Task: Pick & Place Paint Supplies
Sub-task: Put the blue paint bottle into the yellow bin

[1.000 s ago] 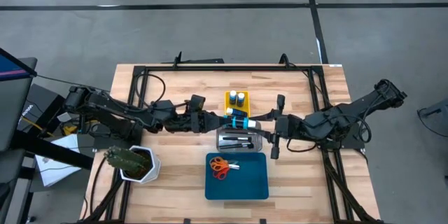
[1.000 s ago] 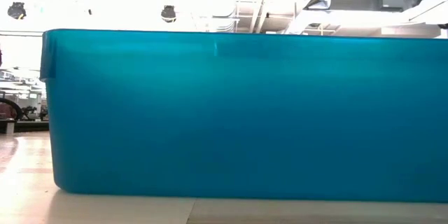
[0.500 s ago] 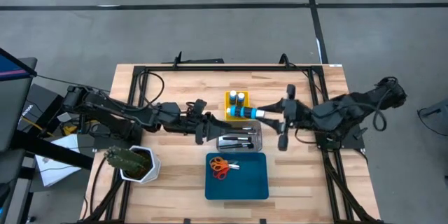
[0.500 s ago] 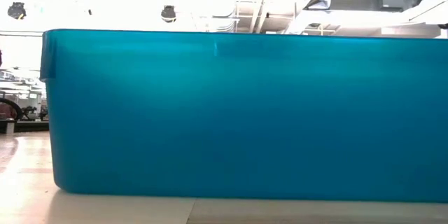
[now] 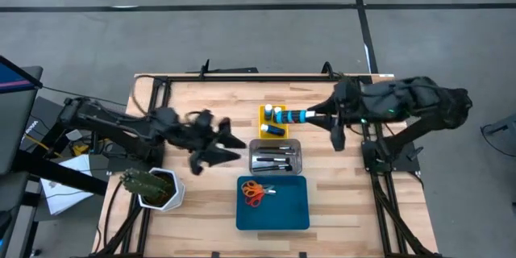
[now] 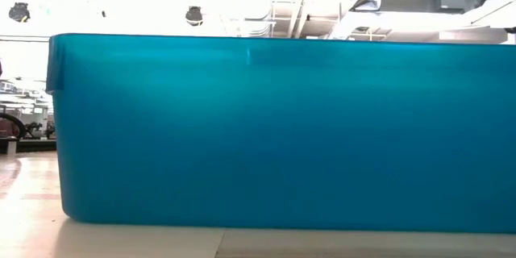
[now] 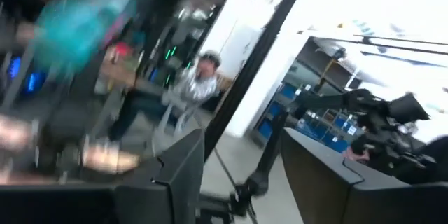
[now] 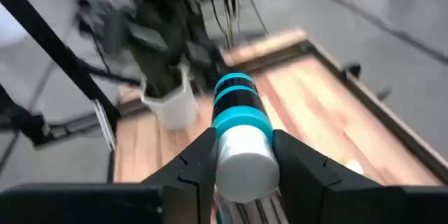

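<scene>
My right gripper (image 5: 313, 115) is shut on a small blue bottle (image 5: 295, 115) with a white cap, held level above the right edge of the yellow tray (image 5: 263, 122). Other blue bottles (image 5: 272, 113) stand in that tray. Dark-handled brushes (image 5: 274, 160) lie in the grey tray (image 5: 297, 160). Orange-handled scissors (image 5: 254, 193) lie in the blue tray (image 5: 282, 210). My left gripper (image 5: 224, 139) is open and holds nothing, left of the trays above the table. In the left wrist view its fingers (image 7: 183, 171) frame only the room. My right gripper pinches the bottle between its two fingers (image 8: 197, 162) at the white cap end (image 8: 245, 155). The fingers come level from the table's right, along the bottle. The blue body (image 8: 236, 101) sticks out past the fingertips toward the left, clear of the tray and table.
A green cactus in a white pot (image 5: 153, 185) stands near the table's left front. A black frame rail (image 5: 258, 79) runs along the far edge. In the low view the blue tray's wall (image 6: 282, 129) blocks everything behind it.
Both grippers were at the bottle above the grey tray. My left gripper let go, rolled and drew back toward the table's left edge. My right gripper kept the bottle, rose, and carried it toward the far edge, over the yellow tray.
</scene>
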Robot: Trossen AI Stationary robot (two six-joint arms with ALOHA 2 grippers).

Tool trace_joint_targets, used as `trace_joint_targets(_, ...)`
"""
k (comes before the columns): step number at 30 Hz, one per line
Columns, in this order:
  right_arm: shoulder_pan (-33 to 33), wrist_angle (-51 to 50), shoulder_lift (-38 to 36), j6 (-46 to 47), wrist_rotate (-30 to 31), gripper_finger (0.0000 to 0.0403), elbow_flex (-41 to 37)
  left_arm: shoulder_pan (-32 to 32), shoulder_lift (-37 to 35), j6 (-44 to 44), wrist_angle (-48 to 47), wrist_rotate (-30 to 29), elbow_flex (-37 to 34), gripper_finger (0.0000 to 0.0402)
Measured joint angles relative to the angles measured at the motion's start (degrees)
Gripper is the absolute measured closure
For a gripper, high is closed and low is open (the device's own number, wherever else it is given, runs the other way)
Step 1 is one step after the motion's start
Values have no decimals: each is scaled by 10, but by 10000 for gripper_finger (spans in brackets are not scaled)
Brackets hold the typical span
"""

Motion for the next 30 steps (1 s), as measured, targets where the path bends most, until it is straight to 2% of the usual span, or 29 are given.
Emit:
trace_joint_targets(4, -60, -83, 64, 3, -68, 290, 99, -1, -56, 63, 3, -9, 0, 229)
trace_joint_targets(10, -149, -227, 195, -24, -175, 290, 279, 3, -131, 147, -5, -71, 1, 242)
trace_joint_targets(13, -184, -194, 202, -30, -238, 290, 243, 3, -159, 179, -3, -99, 1, 248)
trace_joint_targets(16, -208, -210, 223, -30, -267, 290, 245, 3, -182, 196, -6, -120, 1, 252)
trace_joint_targets(18, -222, -240, 244, -36, -268, 290, 246, 3, -193, 203, -9, -125, 0, 255)
trace_joint_targets(20, -226, -216, 269, -34, -268, 290, 254, 3, -210, 211, -24, -131, 0, 257)
trace_joint_targets(30, -244, -237, 362, -15, -268, 290, 276, 4, -235, 213, -73, -163, 0, 259)
